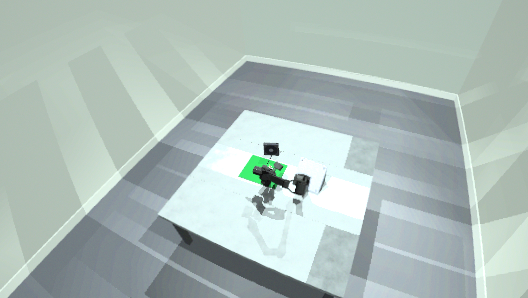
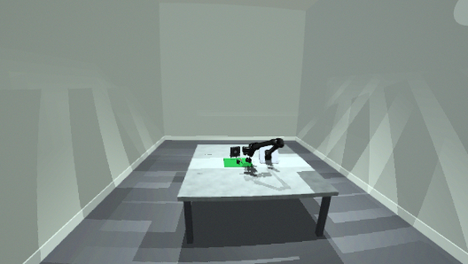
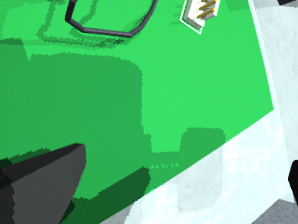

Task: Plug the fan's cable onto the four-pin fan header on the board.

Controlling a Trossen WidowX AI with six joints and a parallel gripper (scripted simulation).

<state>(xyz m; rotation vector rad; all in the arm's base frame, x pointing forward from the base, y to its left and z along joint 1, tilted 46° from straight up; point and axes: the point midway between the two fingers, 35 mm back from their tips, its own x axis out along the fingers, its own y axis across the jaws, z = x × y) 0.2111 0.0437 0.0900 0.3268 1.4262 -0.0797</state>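
1. Standing wide, the tool, a pair of black tapered fingers, has nothing gripped between them.
2. Black jointed arm reaches out over the flat bright-green rectangular board; tool is above the board's edge region. Wrist view puts one finger at lower left, the other cropped at the right border.
3. White four-pin fan header with brass-coloured pins is at the top of the wrist view, partly cropped. Visible pins are exposed, so plug isn't seated on them.
4. Thin black fan cable bends in an open loop above the board, beside the header and apart from it in the wrist view. Both ends run out of frame. Plug itself: can't pin down its exact spot, too small in the wide views.
5. Black square fan with a round hub stands just beyond the board, on the pale stone-look tabletop.
6. Dark tool shadows fall across board and tabletop.
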